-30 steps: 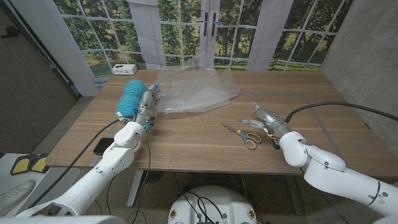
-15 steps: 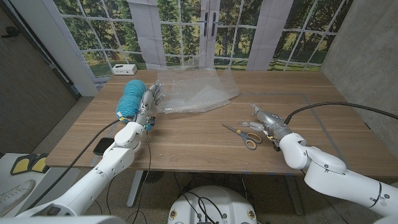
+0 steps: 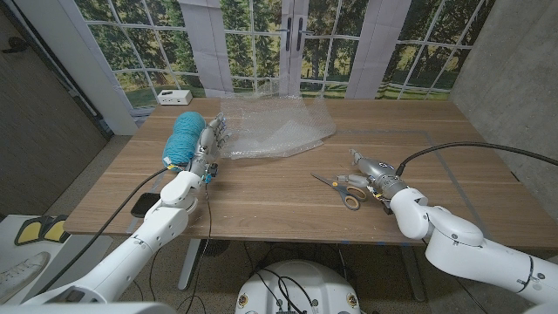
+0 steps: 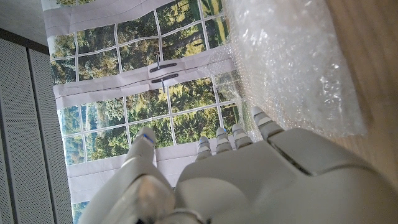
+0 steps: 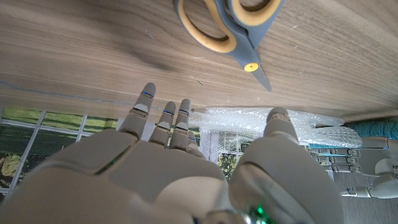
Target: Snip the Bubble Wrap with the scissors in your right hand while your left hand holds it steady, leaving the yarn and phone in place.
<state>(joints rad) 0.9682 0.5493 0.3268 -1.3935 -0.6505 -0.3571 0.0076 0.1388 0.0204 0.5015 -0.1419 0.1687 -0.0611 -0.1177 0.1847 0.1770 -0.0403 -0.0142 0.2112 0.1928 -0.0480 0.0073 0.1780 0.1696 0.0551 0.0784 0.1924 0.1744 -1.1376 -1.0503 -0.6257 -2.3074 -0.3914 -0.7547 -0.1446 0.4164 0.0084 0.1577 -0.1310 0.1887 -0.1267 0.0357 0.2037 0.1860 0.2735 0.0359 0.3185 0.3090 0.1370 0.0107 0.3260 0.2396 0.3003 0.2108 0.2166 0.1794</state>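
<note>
- Scissors (image 3: 342, 189) lie flat on the wooden table (image 3: 261, 196) at about four o'clock from its middle; grey blades point toward ten o'clock, tan-lined handles toward four o'clock; in the right wrist view (image 5: 231, 25) we see the handle loops and the pivot just ahead of the fingertips.
- Right hand (image 3: 372, 171) sits just beside the scissors at their three o'clock, fingers apart and reaching forward; we see nothing in its grasp; from the head view we cannot tell whether it touches the handles.
- Bubble Wrap (image 3: 275, 129) is spread in a crumpled clear sheet at twelve o'clock on the table, near the far edge; the left wrist view (image 4: 298, 62) shows its bubbled surface running along the wood.
- Left hand (image 3: 207, 144) stands on its edge at the sheet's nine o'clock side, fingers straight and a little apart, holding nothing; its fingertips sit at the sheet's near corner, contact unclear.
- Yarn (image 3: 184, 138), a teal ball, sits right against the left hand at its nine o'clock.
- White box (image 3: 173, 97) rests at the table's far corner, eleven o'clock, well apart from the sheet.
</note>
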